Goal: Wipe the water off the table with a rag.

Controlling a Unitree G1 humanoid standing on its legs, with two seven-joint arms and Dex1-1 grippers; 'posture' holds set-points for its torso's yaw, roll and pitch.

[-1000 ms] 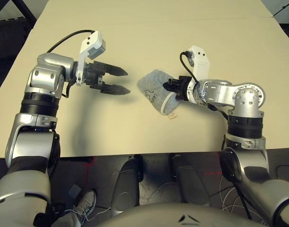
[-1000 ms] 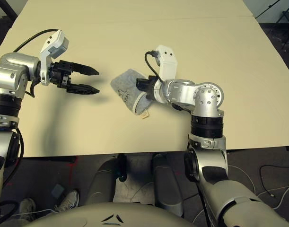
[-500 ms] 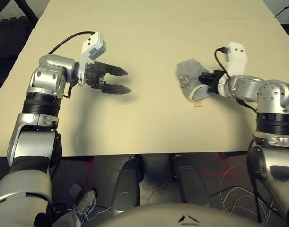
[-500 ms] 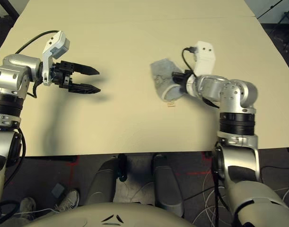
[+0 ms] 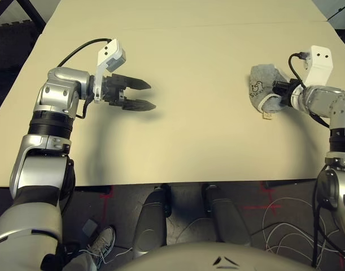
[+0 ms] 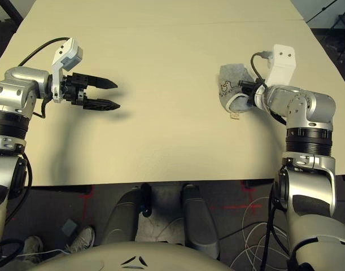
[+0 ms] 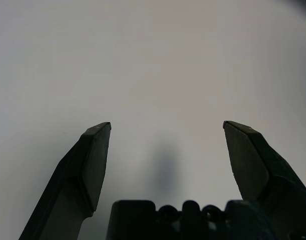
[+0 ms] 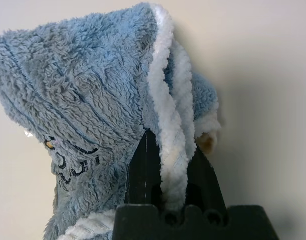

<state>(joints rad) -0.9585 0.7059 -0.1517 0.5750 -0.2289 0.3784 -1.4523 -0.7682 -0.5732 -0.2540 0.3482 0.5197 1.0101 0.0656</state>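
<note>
The rag (image 5: pixel 261 89), a fluffy grey-blue cloth with a white trim and a dark printed mark, lies bunched on the right side of the pale table (image 5: pixel 189 56). My right gripper (image 5: pixel 278 96) is shut on it, and the right wrist view shows the white edge of the rag (image 8: pixel 92 95) pinched between the two black fingers. My left gripper (image 5: pixel 148 95) hovers over the left part of the table, open, with nothing between its fingers (image 7: pixel 92 155). The water is out of view; I cannot tell whether any lies under the rag.
A thin seam (image 5: pixel 189 26) crosses the table near its far side. The front edge (image 5: pixel 178 184) runs just ahead of my body. Cables (image 5: pixel 274 226) and a shoe (image 5: pixel 103 240) lie on the dark floor below it.
My right gripper has dragged the rag across the table from near the middle to the right side. The left arm has stayed where it was, still open.
</note>
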